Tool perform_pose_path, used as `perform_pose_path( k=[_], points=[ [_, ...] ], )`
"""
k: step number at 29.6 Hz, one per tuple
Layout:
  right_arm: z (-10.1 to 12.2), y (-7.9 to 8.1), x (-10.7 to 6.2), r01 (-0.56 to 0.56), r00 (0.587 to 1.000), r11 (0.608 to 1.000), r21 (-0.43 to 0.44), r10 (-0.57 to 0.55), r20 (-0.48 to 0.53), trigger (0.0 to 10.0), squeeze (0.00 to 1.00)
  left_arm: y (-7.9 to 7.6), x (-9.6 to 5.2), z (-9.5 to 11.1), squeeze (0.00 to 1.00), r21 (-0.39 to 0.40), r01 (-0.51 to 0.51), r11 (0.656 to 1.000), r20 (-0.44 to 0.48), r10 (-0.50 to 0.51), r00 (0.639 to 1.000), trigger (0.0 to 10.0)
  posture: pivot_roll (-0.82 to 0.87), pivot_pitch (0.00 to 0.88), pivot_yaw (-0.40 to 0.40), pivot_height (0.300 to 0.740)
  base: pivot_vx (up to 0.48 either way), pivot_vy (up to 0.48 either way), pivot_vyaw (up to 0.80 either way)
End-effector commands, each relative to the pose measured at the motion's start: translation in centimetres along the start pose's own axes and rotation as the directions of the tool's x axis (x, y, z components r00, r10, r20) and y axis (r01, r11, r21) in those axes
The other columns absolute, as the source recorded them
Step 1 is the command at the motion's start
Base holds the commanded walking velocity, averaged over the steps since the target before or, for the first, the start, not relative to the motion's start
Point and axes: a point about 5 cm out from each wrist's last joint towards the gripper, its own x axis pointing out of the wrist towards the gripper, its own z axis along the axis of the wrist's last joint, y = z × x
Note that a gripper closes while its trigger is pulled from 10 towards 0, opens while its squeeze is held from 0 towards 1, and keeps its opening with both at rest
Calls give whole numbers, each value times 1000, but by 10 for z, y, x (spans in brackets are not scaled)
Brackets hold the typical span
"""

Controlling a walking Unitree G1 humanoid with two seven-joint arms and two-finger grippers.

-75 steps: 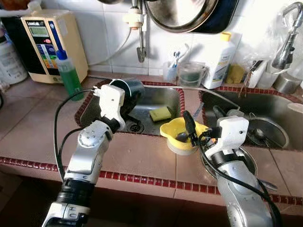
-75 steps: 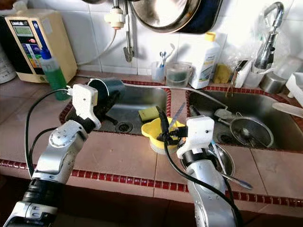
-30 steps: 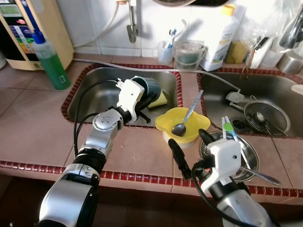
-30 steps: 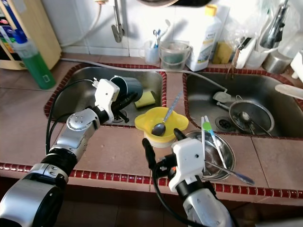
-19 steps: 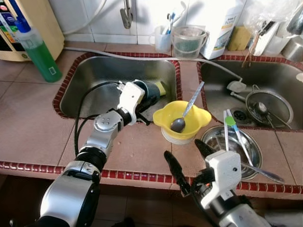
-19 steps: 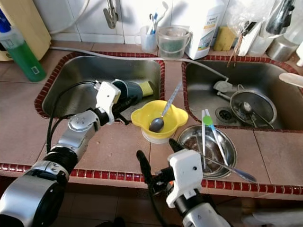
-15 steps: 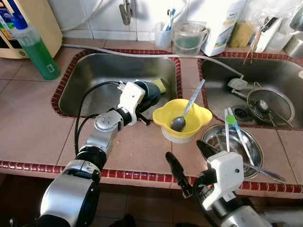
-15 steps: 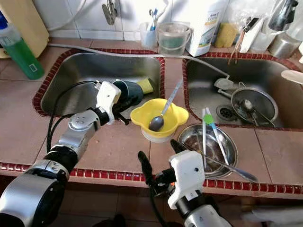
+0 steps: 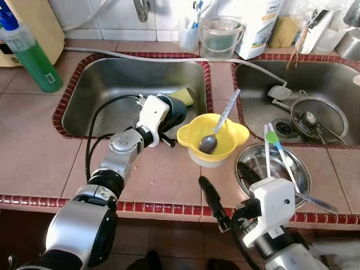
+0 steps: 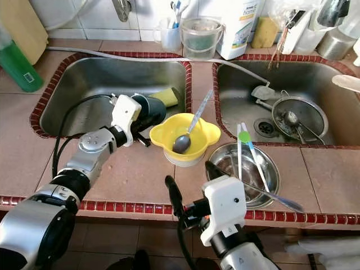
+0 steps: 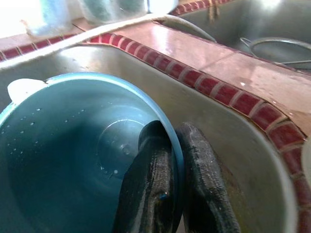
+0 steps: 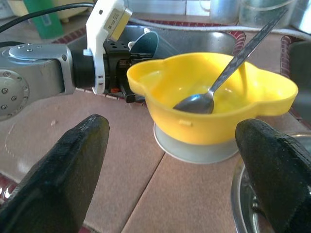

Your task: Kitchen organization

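Round dark teal cup [image 11: 73,145], rim pinched by left hand [image 11: 170,194].

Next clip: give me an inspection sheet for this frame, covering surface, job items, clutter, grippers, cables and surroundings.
Surface: tiled counter with red trim, two steel sinks.
Job's things: dark cup at the left sink's edge; yellow bowl holding a spoon; steel bowl with utensils across it.
Clutter: sponge, green bottle, strainer.
Grippers: left gripper jaws pinch the cup's rim; right gripper jaws wide open before the yellow bowl.
Cables: black cable looping along the left arm.
Surroundings: containers against the tiled wall.
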Motion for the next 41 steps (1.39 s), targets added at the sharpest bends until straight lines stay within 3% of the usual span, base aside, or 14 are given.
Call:
perform_pose_path(
  k=[1,14,15,16,17,18,41],
  points=[
    [8,3,-2,-13,999,1000,9,12,38,10000,0,6,-1,3,0,10,-20,1000,4,20,1000,10000,-346,255,55,740,0,0,0],
    [19,9,2,-48,995,998,40,45,84,10000,0,16,-5,2,0,15,-65,998,-35,65,997,10000,-344,253,51,740,0,0,0],
    [19,10,2,-49,995,998,41,46,84,10000,0,17,-5,1,118,16,-68,998,-39,69,997,10000,-347,254,51,740,0,0,0],
    [19,10,2,-49,995,998,41,46,84,10000,0,17,-5,1,118,16,-68,998,-39,69,997,10000,-347,254,51,740,0,0,0],
    [19,10,2,-50,995,998,42,46,84,10000,0,17,-5,1,741,14,-73,997,-44,73,996,10000,-347,254,51,740,0,0,0],
    [20,10,2,-51,995,998,43,47,84,10000,0,18,-6,0,1000,21,-78,997,-49,79,996,10000,-349,255,52,740,0,0,0],
    [18,10,0,-40,997,998,54,36,68,10000,0,20,-8,-2,1000,41,-69,997,-75,72,995,10000,-345,259,55,740,0,0,0]
  ],
)
